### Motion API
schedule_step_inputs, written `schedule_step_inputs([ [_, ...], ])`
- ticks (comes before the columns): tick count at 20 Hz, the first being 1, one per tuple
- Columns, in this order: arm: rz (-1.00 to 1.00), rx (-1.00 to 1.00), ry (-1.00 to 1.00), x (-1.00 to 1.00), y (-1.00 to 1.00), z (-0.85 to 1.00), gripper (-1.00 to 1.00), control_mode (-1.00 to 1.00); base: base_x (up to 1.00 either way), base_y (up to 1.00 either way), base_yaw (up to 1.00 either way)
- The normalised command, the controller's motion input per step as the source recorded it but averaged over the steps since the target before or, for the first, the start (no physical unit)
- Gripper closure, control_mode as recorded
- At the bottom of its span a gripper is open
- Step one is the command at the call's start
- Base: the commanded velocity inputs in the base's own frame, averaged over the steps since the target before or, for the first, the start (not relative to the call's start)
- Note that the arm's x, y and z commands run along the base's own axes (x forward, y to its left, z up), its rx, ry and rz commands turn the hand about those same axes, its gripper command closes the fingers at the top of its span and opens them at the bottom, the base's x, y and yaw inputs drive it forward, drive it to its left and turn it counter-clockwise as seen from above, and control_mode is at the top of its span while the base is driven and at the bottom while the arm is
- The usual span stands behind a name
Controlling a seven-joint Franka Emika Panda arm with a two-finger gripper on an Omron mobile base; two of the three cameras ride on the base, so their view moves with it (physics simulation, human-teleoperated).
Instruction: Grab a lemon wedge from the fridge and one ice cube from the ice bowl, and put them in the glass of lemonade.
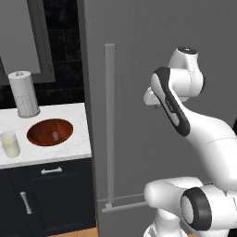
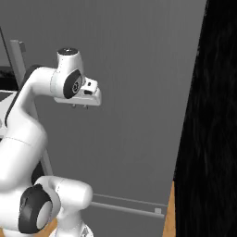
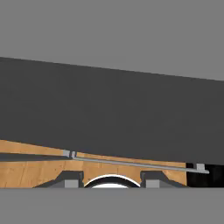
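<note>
The tall grey fridge (image 1: 134, 51) fills the space ahead, its doors shut, with a long vertical bar handle (image 1: 109, 120). The lemon wedge is hidden. My gripper (image 2: 79, 107) hangs in front of the fridge door (image 2: 139, 69), to the right of that handle, fingers pointing down. In the hand view the two fingertips (image 3: 72, 181) stand wide apart, open and holding nothing. On the white counter (image 1: 69, 115) to the left lies the reddish-brown ice bowl (image 1: 41, 134) with a tiny pale ice cube (image 1: 55, 135) in it. The glass of lemonade (image 1: 9, 144) stands left of the bowl.
A white paper roll on a grey perforated holder (image 1: 23, 92) stands behind the bowl. Dark cabinets (image 1: 51, 185) sit under the counter. A horizontal bar handle (image 2: 125, 206) runs low across the fridge, above the wooden floor (image 3: 26, 173). A black panel (image 2: 213, 115) rises at the right.
</note>
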Motion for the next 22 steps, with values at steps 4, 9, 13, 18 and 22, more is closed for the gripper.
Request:
schedule_step_inputs([
  [4,0.0,0.0,-0.12,-0.37,0.04,0.01,-1.0,-1.0,0.0,0.0,0.0],
  [9,0.0,0.01,-0.42,-1.0,0.14,0.12,-1.0,-1.0,0.0,0.0,0.0],
  [13,0.0,0.05,-0.2,-1.0,0.0,0.05,-1.0,-1.0,0.0,0.0,0.0],
  [18,0.0,0.02,-0.06,-0.4,0.0,0.01,-1.0,1.0,0.0,0.0,0.0],
  [22,0.0,0.0,0.0,0.0,0.0,0.0,-1.0,1.0,-0.43,0.72,0.0],
])
